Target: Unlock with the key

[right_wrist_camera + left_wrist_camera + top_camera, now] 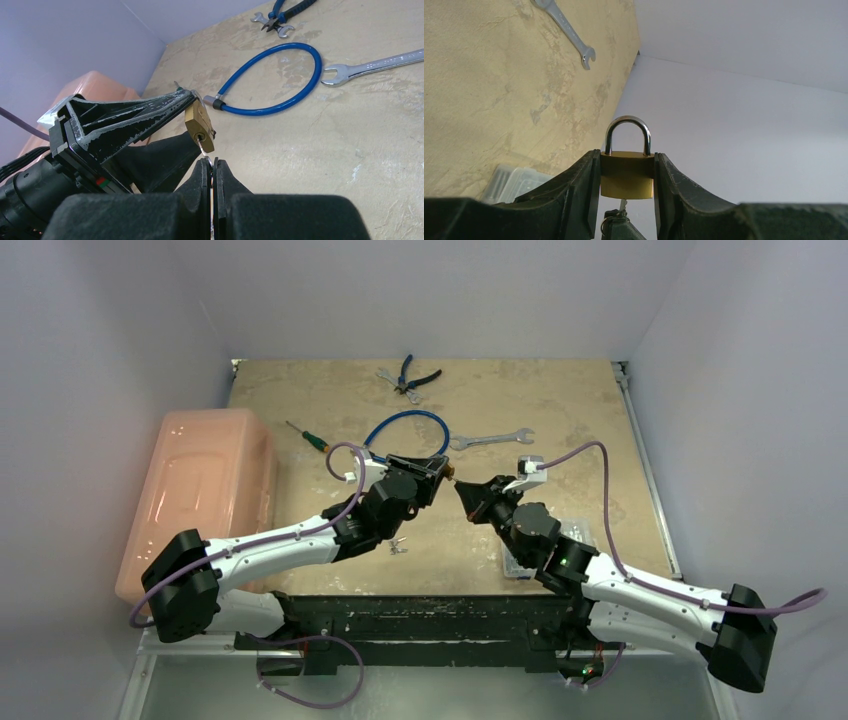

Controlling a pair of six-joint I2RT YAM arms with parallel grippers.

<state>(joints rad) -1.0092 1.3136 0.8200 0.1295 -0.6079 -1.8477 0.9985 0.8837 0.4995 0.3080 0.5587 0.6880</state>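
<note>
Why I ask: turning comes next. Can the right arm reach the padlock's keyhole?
Likely yes: the left gripper clamps the padlock by its sides, keyhole end bare, and the key in the right gripper looks inserted.

Lilac walls (100, 320), mottled tan tabletop (560, 410)

Key (202, 147) mostly hidden inside right end effector (213, 166).

Clamped tight — left pincer (441, 472) facing right pincer (463, 488).
</note>
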